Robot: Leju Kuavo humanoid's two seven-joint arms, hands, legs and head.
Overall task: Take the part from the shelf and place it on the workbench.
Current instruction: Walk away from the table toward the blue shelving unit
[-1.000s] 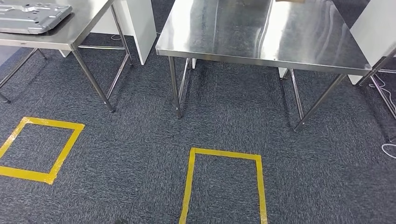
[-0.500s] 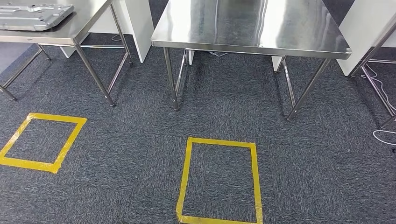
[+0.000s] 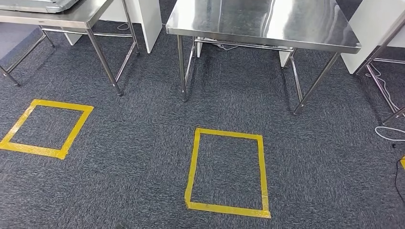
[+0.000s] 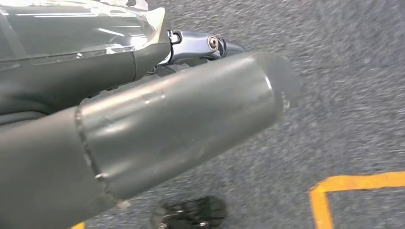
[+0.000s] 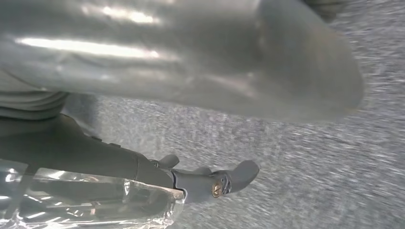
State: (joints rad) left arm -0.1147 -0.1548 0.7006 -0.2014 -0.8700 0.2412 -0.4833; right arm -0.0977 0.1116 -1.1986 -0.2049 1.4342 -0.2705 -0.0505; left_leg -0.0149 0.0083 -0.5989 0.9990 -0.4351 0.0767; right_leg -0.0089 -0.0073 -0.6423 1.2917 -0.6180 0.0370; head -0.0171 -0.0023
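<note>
Landmark: yellow tape rectangle on the dark grey carpet, centre of head view.

Far left and beyond it: stainless steel bench with thin legs, cut off at the frame edge. A flat grey metal part lies on its top, only the near edge visible. Left of the rectangle, near that bench's legs: a second yellow tape square on the carpet.

Straight beyond the rectangle: a larger stainless steel bench with a shiny top. White panels stand behind and between the two benches. Right of the rectangle, past the bench legs: white cables on the carpet.

Left hand: in the left wrist view, thick grey thumb over carpet, holding nothing; fingers mostly hidden, can't tell spread or curled.

Right hand: in the right wrist view, thumb and one dark fingertip visible over carpet, nothing held; can't tell either.
</note>
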